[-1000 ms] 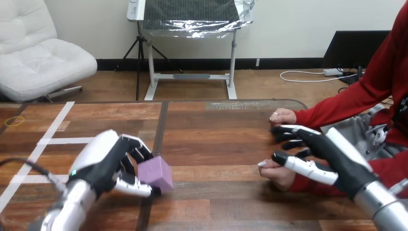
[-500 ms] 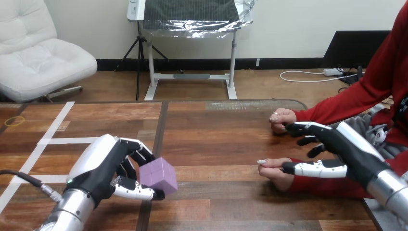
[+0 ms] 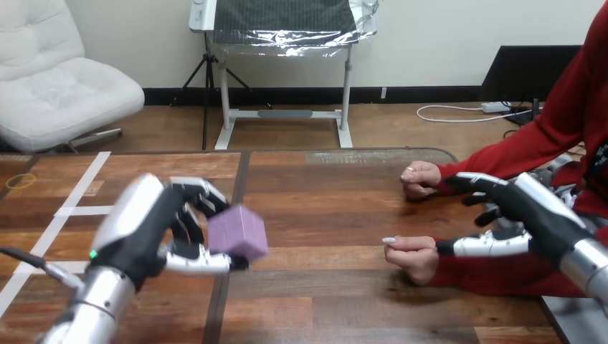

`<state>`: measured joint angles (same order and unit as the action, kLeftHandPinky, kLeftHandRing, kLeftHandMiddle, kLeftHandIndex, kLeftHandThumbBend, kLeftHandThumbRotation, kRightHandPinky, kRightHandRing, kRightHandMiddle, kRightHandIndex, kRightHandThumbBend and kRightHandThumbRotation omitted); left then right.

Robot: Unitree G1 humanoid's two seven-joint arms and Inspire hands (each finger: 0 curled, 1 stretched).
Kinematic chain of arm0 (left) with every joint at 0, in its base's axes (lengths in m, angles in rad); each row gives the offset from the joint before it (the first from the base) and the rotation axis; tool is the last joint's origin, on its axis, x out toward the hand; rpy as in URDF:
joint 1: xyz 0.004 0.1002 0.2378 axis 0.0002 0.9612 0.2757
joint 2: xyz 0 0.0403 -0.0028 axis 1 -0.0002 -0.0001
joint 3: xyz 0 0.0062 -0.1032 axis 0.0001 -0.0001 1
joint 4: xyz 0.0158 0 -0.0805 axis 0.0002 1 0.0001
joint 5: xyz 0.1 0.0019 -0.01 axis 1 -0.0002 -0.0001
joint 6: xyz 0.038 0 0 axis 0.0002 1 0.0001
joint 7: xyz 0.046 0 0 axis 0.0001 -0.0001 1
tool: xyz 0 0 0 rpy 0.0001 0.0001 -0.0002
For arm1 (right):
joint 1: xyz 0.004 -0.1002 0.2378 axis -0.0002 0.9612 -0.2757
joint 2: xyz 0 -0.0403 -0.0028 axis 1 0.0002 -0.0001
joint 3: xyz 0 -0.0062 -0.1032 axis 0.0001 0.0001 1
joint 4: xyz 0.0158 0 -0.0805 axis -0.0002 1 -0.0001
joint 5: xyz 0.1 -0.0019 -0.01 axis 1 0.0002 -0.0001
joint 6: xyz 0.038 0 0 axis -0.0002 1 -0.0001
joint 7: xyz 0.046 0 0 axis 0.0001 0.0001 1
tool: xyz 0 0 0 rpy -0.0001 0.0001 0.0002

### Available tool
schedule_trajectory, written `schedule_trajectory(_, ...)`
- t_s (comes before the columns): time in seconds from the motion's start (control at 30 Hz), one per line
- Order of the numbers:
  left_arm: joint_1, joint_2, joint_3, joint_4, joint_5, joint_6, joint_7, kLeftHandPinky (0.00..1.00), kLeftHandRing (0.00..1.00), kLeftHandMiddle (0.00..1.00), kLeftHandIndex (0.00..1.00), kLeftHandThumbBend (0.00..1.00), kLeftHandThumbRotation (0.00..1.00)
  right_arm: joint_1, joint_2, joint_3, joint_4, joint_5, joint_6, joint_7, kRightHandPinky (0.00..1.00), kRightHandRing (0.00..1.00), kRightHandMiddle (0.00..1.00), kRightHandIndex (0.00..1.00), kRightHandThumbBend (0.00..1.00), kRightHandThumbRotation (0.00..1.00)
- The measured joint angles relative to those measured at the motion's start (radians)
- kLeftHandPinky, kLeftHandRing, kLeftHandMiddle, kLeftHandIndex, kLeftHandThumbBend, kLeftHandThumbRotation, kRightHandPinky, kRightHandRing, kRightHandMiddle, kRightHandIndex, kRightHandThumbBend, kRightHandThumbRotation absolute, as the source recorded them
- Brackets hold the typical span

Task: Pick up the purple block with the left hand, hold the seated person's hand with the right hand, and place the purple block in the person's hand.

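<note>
Left robot hand point(image 3: 143, 233): fingers curled over the top of the block point(image 3: 239, 233), thumb under its near lower edge, a pinch across opposite faces. The block is a purple cube, held clear of the table point(image 3: 323, 215), left of centre, one corner turned toward the person.

Right robot hand point(image 3: 534, 215): open, fingers spread. Its thumb lies along the sleeve point(image 3: 502, 276), just beside the wrist of the person's near hand point(image 3: 410, 256), and is not seen curled round it. That hand is loosely fisted at the table's right side, not palm up. Further back rests the person's far hand point(image 3: 421, 177).

Judgement: the block looks light and stiff, likely foam or plastic. Its faces are flat and matte, so not very slippery, and it is not fragile. Flat opposite faces are the place to hold, since a corner grip would let it twist. The present hold looks shallow, out at the fingertips, and a tilt could roll the block out.
</note>
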<state>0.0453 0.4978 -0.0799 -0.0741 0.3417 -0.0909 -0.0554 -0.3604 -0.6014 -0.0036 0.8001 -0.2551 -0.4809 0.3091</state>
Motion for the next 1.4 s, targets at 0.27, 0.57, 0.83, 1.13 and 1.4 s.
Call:
schedule_trajectory(0.27,-0.001,-0.004,0.034,-0.064,-0.004,-0.001,0.001,0.31,0.35,0.41,0.42,0.64,0.0,-0.057,-0.014,0.0,0.086,-0.01,-0.026,-0.016,0.7,0.84,0.88,0.89,1.0,0.41)
schedule_trajectory(0.57,-0.001,-0.01,0.064,-0.084,-0.021,-0.013,0.002,0.31,0.36,0.41,0.42,0.64,0.0,-0.114,-0.041,0.004,0.155,-0.039,-0.048,-0.035,0.71,0.85,0.88,0.89,1.0,0.42)
schedule_trajectory(0.83,-0.001,-0.021,0.075,-0.085,-0.022,-0.013,0.002,0.31,0.36,0.41,0.42,0.65,0.0,-0.158,-0.069,0.026,0.202,-0.071,-0.071,-0.038,0.71,0.85,0.88,0.88,1.0,0.35)
schedule_trajectory(1.13,-0.001,-0.04,0.083,-0.085,-0.022,-0.013,-0.001,0.3,0.35,0.4,0.42,0.65,0.0,-0.186,-0.082,0.072,0.236,-0.119,-0.077,-0.039,0.7,0.83,0.87,0.86,1.0,0.24)
schedule_trajectory(1.4,-0.001,-0.044,0.088,-0.086,-0.022,-0.013,-0.01,0.29,0.34,0.4,0.42,0.66,0.0,-0.191,-0.082,0.109,0.269,-0.142,-0.07,-0.035,0.72,0.84,0.86,0.85,1.0,0.21)
